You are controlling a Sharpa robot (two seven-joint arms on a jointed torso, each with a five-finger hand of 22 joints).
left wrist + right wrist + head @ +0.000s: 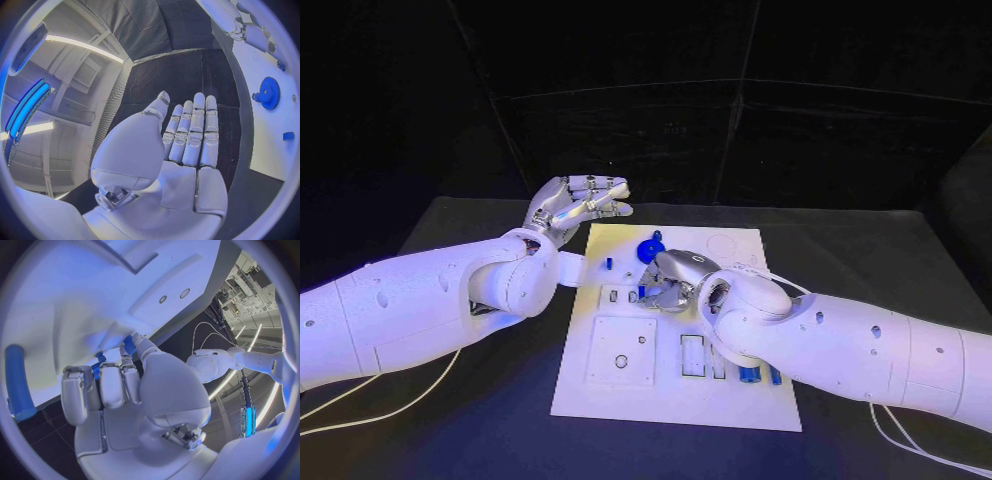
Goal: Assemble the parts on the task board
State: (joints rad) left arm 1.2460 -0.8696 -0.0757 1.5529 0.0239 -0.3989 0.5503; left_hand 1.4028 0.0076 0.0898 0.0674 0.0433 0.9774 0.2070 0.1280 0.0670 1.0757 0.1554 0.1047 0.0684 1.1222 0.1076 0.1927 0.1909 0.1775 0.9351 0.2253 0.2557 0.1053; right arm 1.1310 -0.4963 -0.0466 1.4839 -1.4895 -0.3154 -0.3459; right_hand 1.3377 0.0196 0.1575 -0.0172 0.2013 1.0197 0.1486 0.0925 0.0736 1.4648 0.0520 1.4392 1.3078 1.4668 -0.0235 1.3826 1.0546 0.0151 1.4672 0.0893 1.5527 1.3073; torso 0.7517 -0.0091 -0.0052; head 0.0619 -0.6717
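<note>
Head view: left hand (578, 205) empty, fingers together, off the board's (733, 400) far-left corner; blue gear (651, 249) just beside right hand (674, 279). Left wrist view: fingers (194, 130) straight, gear (269, 93) apart. Right wrist view: right hand pinches a blue part (129, 345) above the board; blue peg (19, 382) lies nearby.

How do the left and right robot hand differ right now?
Left robot hand is raised beside the task board over the black table, fingers straight and together, holding nothing. Right robot hand is above the board, fingers curled around a small blue part. Both are silver hands on white arms.
</note>
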